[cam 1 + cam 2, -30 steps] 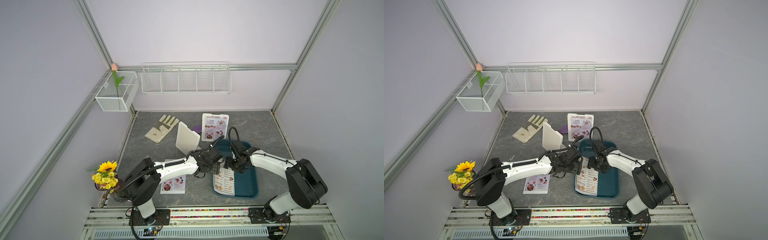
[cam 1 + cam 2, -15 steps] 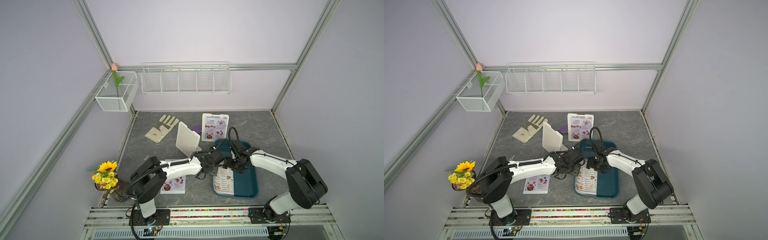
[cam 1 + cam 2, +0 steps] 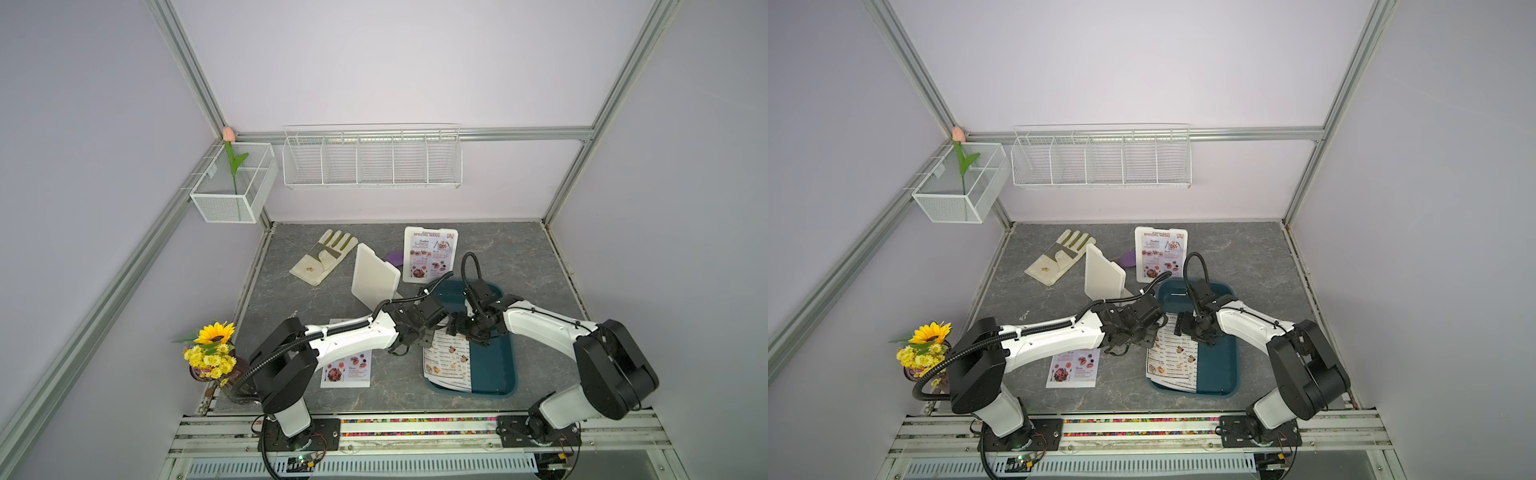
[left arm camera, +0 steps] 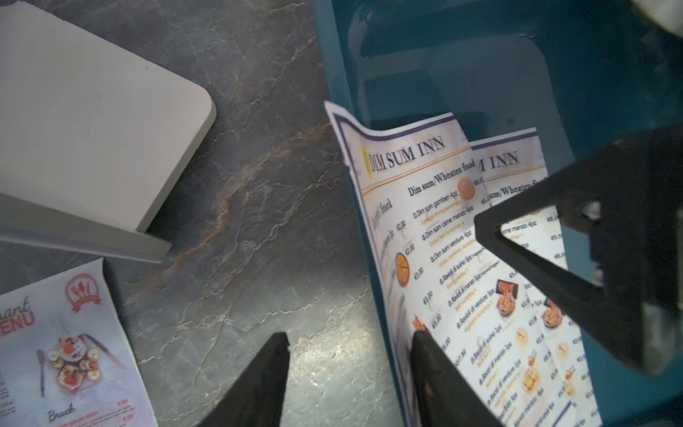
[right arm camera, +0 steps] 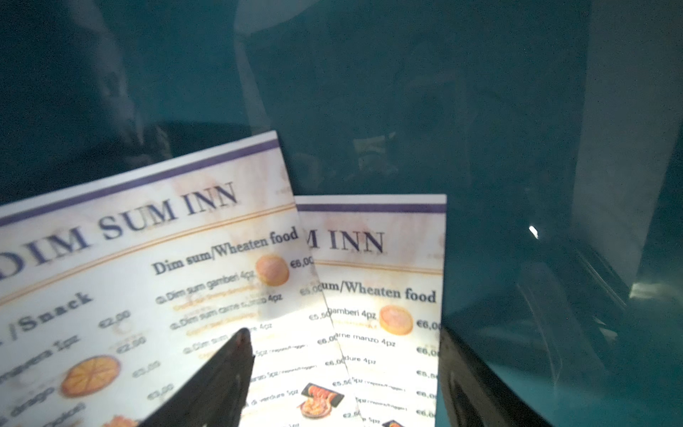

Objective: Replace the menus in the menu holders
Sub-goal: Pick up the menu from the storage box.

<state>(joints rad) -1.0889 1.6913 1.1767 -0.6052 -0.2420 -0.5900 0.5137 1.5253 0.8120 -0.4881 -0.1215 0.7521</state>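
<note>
Presently, grey marbled tabletop (image 3: 511, 257) carries a glossy teal rectangular tray (image 3: 492, 365) containing two overlapping paper DIM SUM INN menus (image 3: 446, 357). Two white rounded plastic menu holders (image 3: 374, 280) stand behind it. Left gripper (image 4: 349, 340) and right gripper (image 5: 342, 332) hover over the sheets, jaws apart.

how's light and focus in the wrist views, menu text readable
Right wrist view: dim, teal tray murky, upper DIM SUM INN menu soft but readable; left wrist view: brighter, title crisp, sheen on the grey tabletop; top views: evenly lit, text too small.
</note>
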